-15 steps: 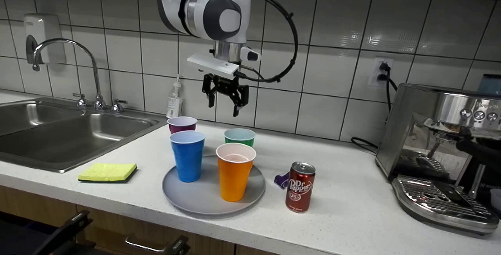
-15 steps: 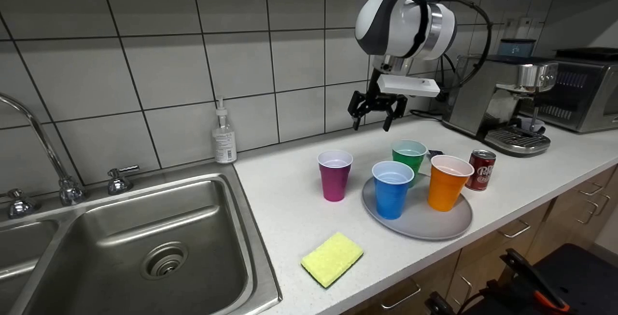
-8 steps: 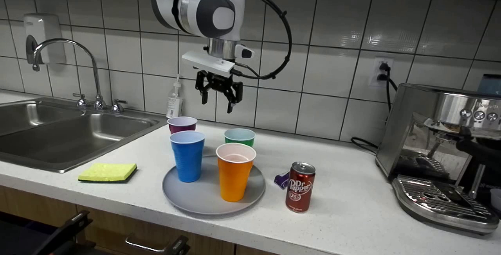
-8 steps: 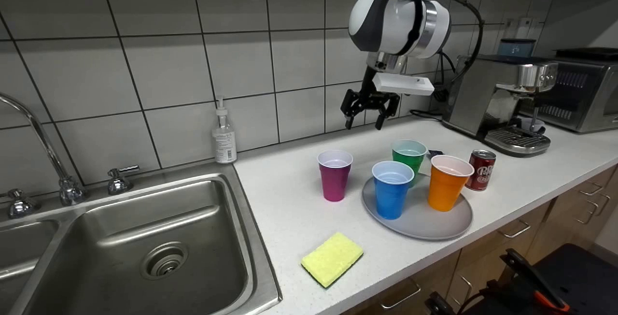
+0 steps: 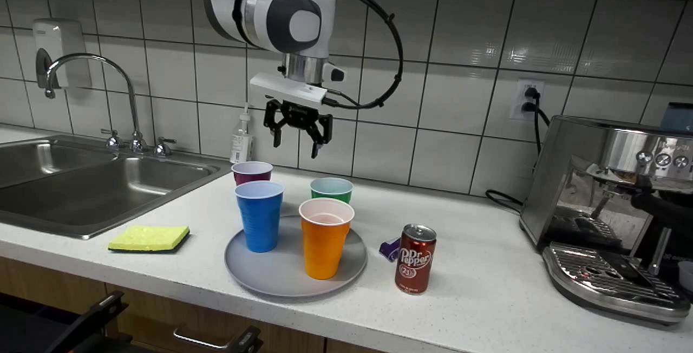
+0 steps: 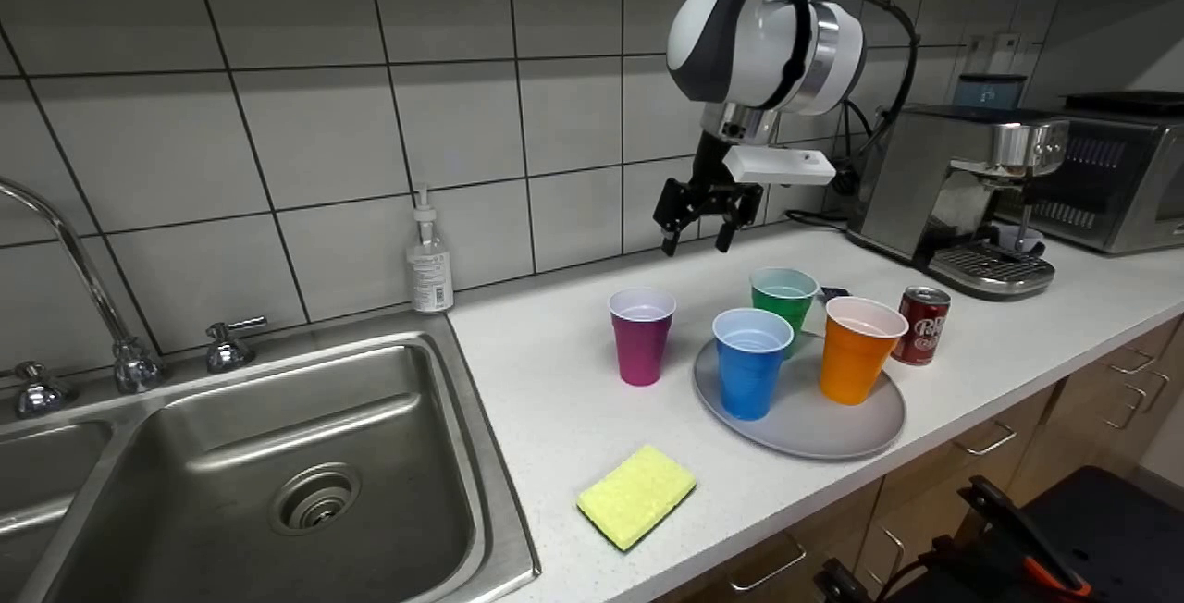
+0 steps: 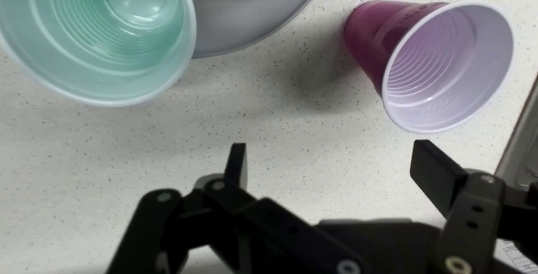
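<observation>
Gripper (image 5: 296, 150) empty, jaws apart, hangs high btwn plate (image 5: 275, 274) & wall (image 5: 444, 93). Purple cup (image 6: 641, 350) upright, lower, sink (image 6: 398, 455) side of plate.

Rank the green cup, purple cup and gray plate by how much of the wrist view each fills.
1. Green cup: largest, though cut off by the frame.
2. Purple cup: wholly in view.
3. Gray plate: smallest visible part, cropped at the top.
Nearness may enlarge the green cup; actual cup sizes are unsure.
</observation>
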Motion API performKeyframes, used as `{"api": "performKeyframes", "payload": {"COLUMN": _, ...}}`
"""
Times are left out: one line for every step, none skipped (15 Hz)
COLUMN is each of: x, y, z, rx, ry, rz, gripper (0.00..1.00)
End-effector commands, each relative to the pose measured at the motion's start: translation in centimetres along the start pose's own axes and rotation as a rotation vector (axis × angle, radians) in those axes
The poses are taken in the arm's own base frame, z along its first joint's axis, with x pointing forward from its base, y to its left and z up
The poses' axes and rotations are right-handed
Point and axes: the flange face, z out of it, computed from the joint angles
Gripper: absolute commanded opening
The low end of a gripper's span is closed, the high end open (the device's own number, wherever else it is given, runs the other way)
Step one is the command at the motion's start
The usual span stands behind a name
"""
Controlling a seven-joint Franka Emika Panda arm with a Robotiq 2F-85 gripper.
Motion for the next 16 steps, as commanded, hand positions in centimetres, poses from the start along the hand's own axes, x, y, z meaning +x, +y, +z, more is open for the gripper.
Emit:
{"api": "performKeyframes", "payload": {"x": -0.7, "y": -0.5, "z": 0.0, "rx": 0.011, "ry": -0.012, "rz": -0.053, "gripper": 1.0}}
{"api": "performKeyframes", "payload": {"x": -0.8, "y": -0.7, "z": 0.2, "rx": 0.014, "ry": -0.015, "rz": -0.065, "gripper": 1.0}}
{"api": "performKeyframes", "payload": {"x": -0.9, "y": -0.9, "z": 0.4, "rx": 0.014, "ry": -0.017, "rz": -0.079, "gripper": 1.0}}
{"api": "performKeyframes", "payload": {"x": -1.0, "y": -1.1, "z": 0.6, "rx": 0.015, "ry": -0.021, "rz": -0.091, "gripper": 1.0}}
{"api": "performKeyframes", "payload": {"x": -1.1, "y": -1.4, "z": 0.7, "rx": 0.017, "ry": -0.024, "rz": -0.105, "gripper": 1.0}}
{"api": "performKeyframes", "payload": {"x": -1.1, "y": -1.6, "z": 0.9, "rx": 0.019, "ry": -0.026, "rz": -0.12, "gripper": 1.0}}
{"api": "performKeyframes", "payload": {"x": -1.1, "y": -1.9, "z": 1.1, "rx": 0.018, "ry": -0.029, "rz": -0.132, "gripper": 1.0}}
{"api": "performKeyframes", "payload": {"x": -1.1, "y": -2.1, "z": 1.3, "rx": 0.02, "ry": -0.035, "rz": -0.142, "gripper": 1.0}}
{"api": "performKeyframes", "payload": {"x": -1.1, "y": -2.4, "z": 1.5, "rx": 0.02, "ry": -0.039, "rz": -0.15, "gripper": 1.0}}
{"api": "performKeyframes", "payload": {"x": -1.1, "y": -2.6, "z": 1.7, "rx": 0.019, "ry": -0.042, "rz": -0.158, "gripper": 1.0}}
{"api": "performKeyframes", "payload": {"x": -1.1, "y": -2.9, "z": 2.0, "rx": 0.021, "ry": -0.048, "rz": -0.165, "gripper": 1.0}}
{"api": "performKeyframes", "payload": {"x": -1.1, "y": -3.1, "z": 2.3, "rx": 0.02, "ry": -0.052, "rz": -0.171, "gripper": 1.0}}
{"api": "performKeyframes", "payload": {"x": -1.1, "y": -3.4, "z": 2.6, "rx": 0.02, "ry": -0.055, "rz": -0.176, "gripper": 1.0}}
{"api": "performKeyframes", "payload": {"x": -1.1, "y": -3.6, "z": 2.9, "rx": 0.018, "ry": -0.056, "rz": -0.18, "gripper": 1.0}}
{"api": "performKeyframes", "payload": {"x": -1.1, "y": -3.7, "z": 3.2, "rx": 0.017, "ry": -0.062, "rz": -0.183, "gripper": 1.0}}
{"api": "performKeyframes", "payload": {"x": -1.2, "y": -3.9, "z": 3.5, "rx": 0.01, "ry": -0.062, "rz": -0.188, "gripper": 1.0}}
